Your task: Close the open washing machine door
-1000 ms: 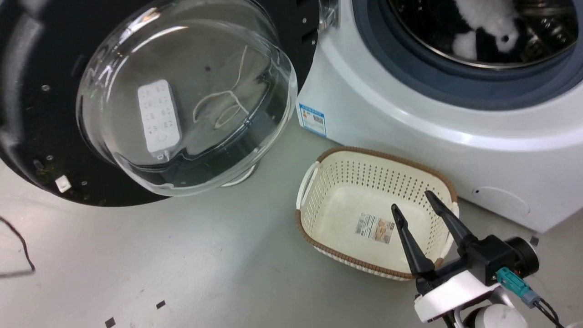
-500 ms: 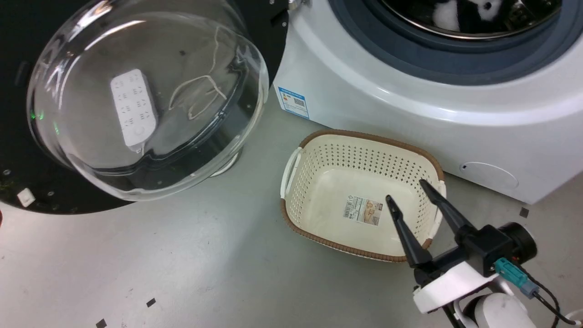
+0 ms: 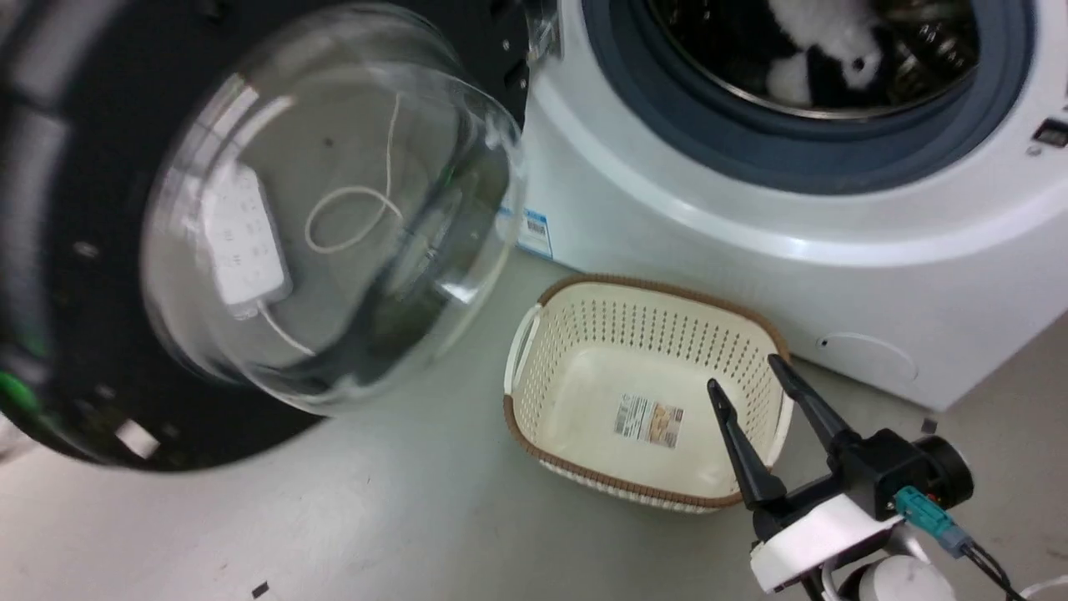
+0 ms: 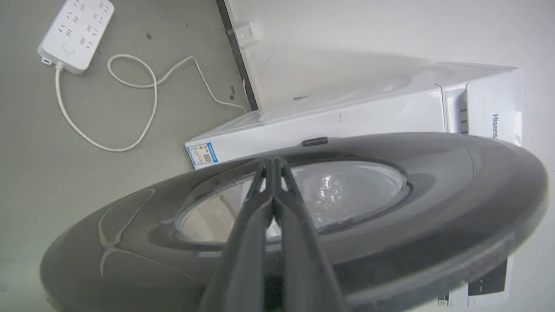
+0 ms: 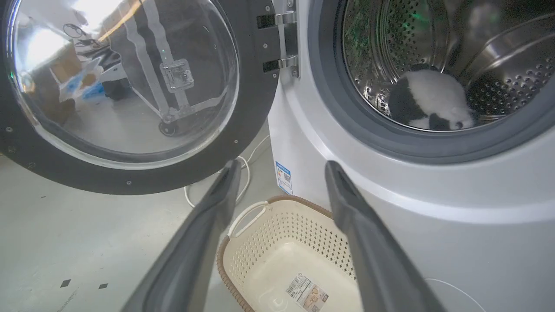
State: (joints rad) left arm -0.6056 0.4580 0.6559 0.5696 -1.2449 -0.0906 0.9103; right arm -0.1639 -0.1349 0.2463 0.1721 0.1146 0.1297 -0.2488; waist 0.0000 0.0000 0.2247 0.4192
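"Hisens" is readable on the washing machine front in the left wrist view, with the last letters cut off. A small blue label sticker sits low on the machine's corner, its print too small to read. The cream perforated basket has a barcode sticker on its floor, also unreadable.

The washing machine door is open and hangs from hinges on the left of the drum mouth. It is swung out to the robot's left of the machine, blurred in the head view. The inner glass bowl bulges toward the head camera, and the outer black face is turned toward the left wrist camera.

The left gripper has its fingers pressed together, with the tips over the door's outer face by the window edge. Contact is not clear. The right gripper has its fingers apart and empty, above the basket's near right corner.

A black-and-white plush lies in the steel drum. A white power strip with a looped cord lies on the floor behind the door.
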